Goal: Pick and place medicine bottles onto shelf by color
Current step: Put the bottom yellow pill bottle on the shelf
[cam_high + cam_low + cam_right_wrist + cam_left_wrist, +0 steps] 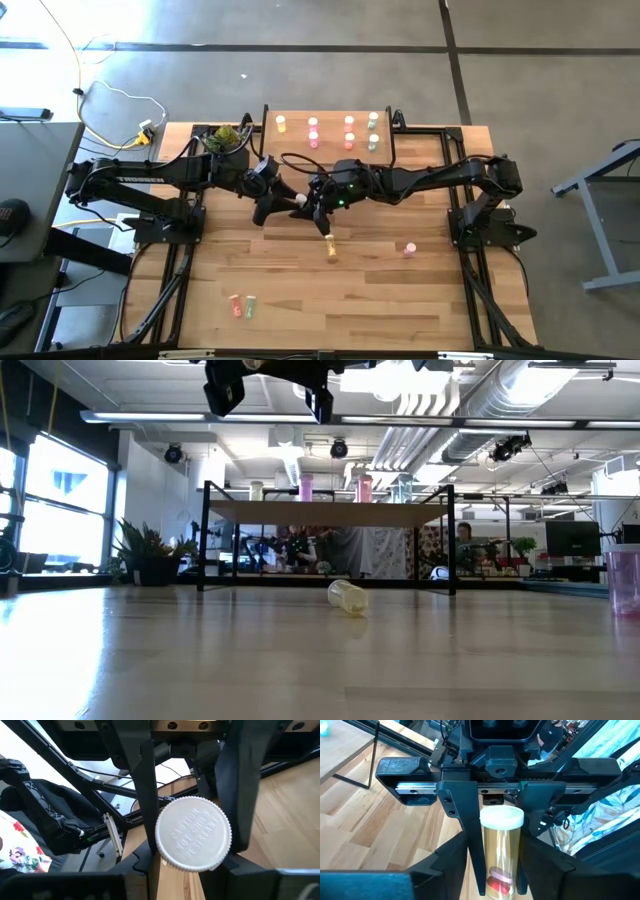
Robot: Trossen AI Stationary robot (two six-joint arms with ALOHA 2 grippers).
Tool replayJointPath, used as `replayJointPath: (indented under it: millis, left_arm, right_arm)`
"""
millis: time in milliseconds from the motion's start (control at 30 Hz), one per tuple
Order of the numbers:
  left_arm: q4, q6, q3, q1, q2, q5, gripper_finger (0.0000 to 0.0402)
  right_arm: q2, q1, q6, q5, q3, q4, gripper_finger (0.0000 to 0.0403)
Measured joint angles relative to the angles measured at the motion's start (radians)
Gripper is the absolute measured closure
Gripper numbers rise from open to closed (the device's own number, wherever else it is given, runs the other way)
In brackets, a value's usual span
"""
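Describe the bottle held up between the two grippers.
The bottle is a small clear amber-yellow cylinder, plastic by its look, with a ribbed white cap bearing embossed lettering and red pills inside. It hangs above the table's middle, clamped between the right gripper fingers, with the left gripper right at it.

Raised lettering is seen on the white cap [194,840] of the bottle in the right wrist view, arranged in lines across the cap's top, and it appears to read "CAUTION NOT CHILD RESISTANT", though the embossing is faint. White lettering is printed along the left arm [140,180] in the high view, at about 9 o'clock from the table's middle, and it seems to read "TROSSEN", too small to be certain. No other text, number or sign can be read on the bottles, the shelf or the table.
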Motion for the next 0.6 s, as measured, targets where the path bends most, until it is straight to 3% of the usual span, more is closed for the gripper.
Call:
replayJointPath:
  millis: [600]
  left_arm:
    - [0.018, 0.0, 0.0, 0.0, 0.0, 0.013, 0.0316]
  right_arm:
    - [0.0, -0.007, 0.004, -0.002, 0.0, 0.006, 0.0308]
